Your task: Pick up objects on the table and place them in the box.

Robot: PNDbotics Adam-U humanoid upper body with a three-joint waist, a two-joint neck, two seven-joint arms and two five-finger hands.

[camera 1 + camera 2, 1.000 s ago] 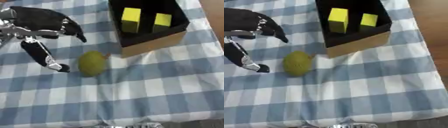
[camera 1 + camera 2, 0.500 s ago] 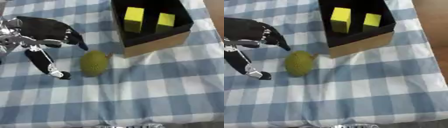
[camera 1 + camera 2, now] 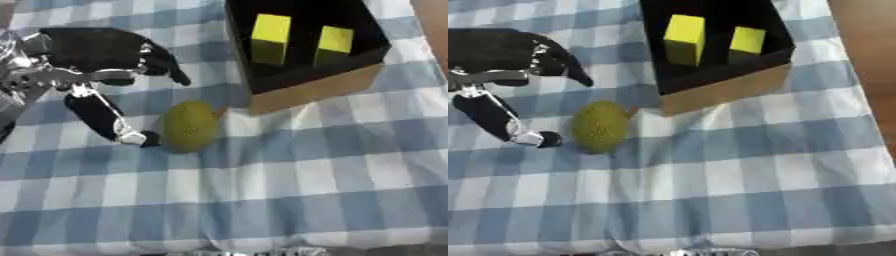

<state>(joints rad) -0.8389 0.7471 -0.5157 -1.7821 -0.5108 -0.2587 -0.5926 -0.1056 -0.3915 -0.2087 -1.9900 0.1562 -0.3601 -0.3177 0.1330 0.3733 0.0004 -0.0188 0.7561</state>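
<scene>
The left hand [image 3: 92, 52] reached in from the nine o'clock side of the table, its fingers [image 3: 168, 67] spread apart and gently bent above the cloth, its thumb [image 3: 105, 117] stretched down toward four o'clock. It held nothing. The thumb's tip lay just beside the green-yellow fruit [image 3: 189, 125], at the fruit's nine o'clock, and whether it touched the fruit could not be told. The fingers hung at the fruit's eleven o'clock, apart from it.

The fruit, a rounded and slightly rough-skinned thing, rested on the blue-and-white checked tablecloth [image 3: 332, 170], outside the box. At its two o'clock, near but not touching, stood the box [image 3: 728, 90], tan cardboard outside and black within, its near corner pointing toward the fruit. Inside the box two yellow blocks [image 3: 684, 32] stood side by side, the left one taller-looking than the right. The right hand did not show in either view.
</scene>
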